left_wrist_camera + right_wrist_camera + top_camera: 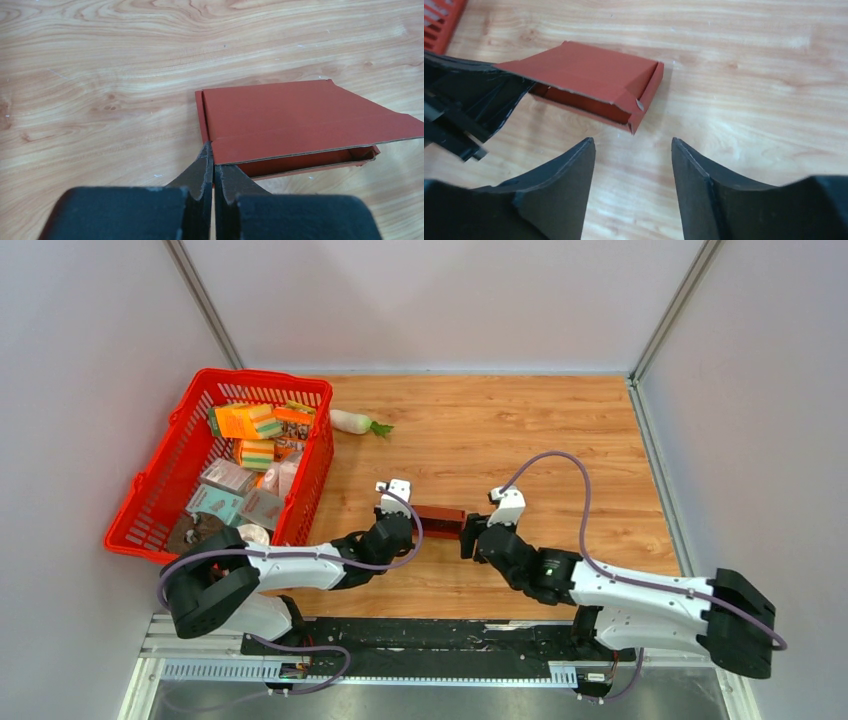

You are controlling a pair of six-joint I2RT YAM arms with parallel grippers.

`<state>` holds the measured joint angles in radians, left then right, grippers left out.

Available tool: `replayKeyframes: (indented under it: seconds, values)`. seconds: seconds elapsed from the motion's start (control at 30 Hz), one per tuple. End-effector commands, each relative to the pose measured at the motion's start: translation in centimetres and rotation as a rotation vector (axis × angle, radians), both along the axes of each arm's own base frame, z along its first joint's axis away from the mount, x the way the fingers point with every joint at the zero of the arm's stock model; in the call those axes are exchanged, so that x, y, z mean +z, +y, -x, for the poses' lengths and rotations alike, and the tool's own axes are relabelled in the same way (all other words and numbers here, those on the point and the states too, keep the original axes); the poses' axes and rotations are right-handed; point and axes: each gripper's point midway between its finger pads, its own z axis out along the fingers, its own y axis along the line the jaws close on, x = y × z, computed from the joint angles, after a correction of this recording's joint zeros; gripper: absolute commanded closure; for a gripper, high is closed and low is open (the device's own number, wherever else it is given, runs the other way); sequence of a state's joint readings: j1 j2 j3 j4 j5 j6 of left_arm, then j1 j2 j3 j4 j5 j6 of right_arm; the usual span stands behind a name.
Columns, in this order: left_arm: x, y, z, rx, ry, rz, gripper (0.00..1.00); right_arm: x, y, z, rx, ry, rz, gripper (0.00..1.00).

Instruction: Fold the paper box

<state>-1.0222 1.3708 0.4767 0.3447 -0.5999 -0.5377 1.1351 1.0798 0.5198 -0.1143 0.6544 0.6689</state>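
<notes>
The paper box lies on the table between the arms; the left gripper pinches its lid corner; the right gripper, jaws apart and empty, should press the raised lid down squarely.

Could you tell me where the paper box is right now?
In the top view, the paper box lies on the table between the grippers: the left gripper pinches its left end, the open right gripper faces its right end.
</notes>
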Motion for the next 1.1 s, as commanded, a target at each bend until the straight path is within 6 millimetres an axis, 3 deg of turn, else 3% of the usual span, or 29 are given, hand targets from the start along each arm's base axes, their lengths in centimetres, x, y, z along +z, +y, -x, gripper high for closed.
replayKeyframes:
  seconds: [0.0,0.07,0.1,0.2,0.33,0.43,0.67,0.83,0.93,0.97,1.07]
  values:
    - [-2.2,0.9,1.6,-0.001,0.055,-0.05,1.0,0.2,-1.6,2.8,-0.045,0.168,-0.132,0.32]
    - [-2.4,0.9,1.8,0.0,0.054,-0.052,1.0,1.3,-1.1,2.8,-0.06,0.22,-0.244,0.29]
    - [-2.5,0.9,1.8,0.003,0.052,-0.056,1.0,2.4,0.1,3.2,-0.03,0.279,-0.327,0.26]
    - [-2.5,0.7,2.0,-0.003,0.05,-0.067,1.0,3.5,0.4,1.6,-0.057,0.338,-0.391,0.2]
    - [-2.5,0.6,2.0,0.005,0.042,-0.083,1.0,4.4,-0.2,-2.2,-0.105,0.332,-0.366,0.18]
    - [-2.6,0.8,2.1,0.01,0.044,-0.097,1.0,3.3,0.8,-3.8,-0.065,0.334,-0.355,0.19]
    - [-3.0,1.0,2.4,0.008,0.056,-0.101,1.0,-0.8,2.8,-4.0,0.036,0.376,-0.328,0.24]
    - [-3.0,1.3,2.6,0.01,0.066,-0.101,0.96,-3.5,2.9,-3.9,0.029,0.421,-0.293,0.28]
    - [-2.2,1.4,2.9,0.0,0.065,-0.078,0.83,-4.0,3.0,-4.0,0.03,0.411,-0.307,0.29]
    - [-2.1,1.5,3.0,-0.006,0.063,-0.076,0.72,-4.2,3.4,-3.4,0.055,0.43,-0.319,0.3]
    - [-1.3,2.1,3.7,-0.026,0.061,-0.058,0.58,-5.1,3.1,-3.0,0.051,0.444,-0.322,0.3]
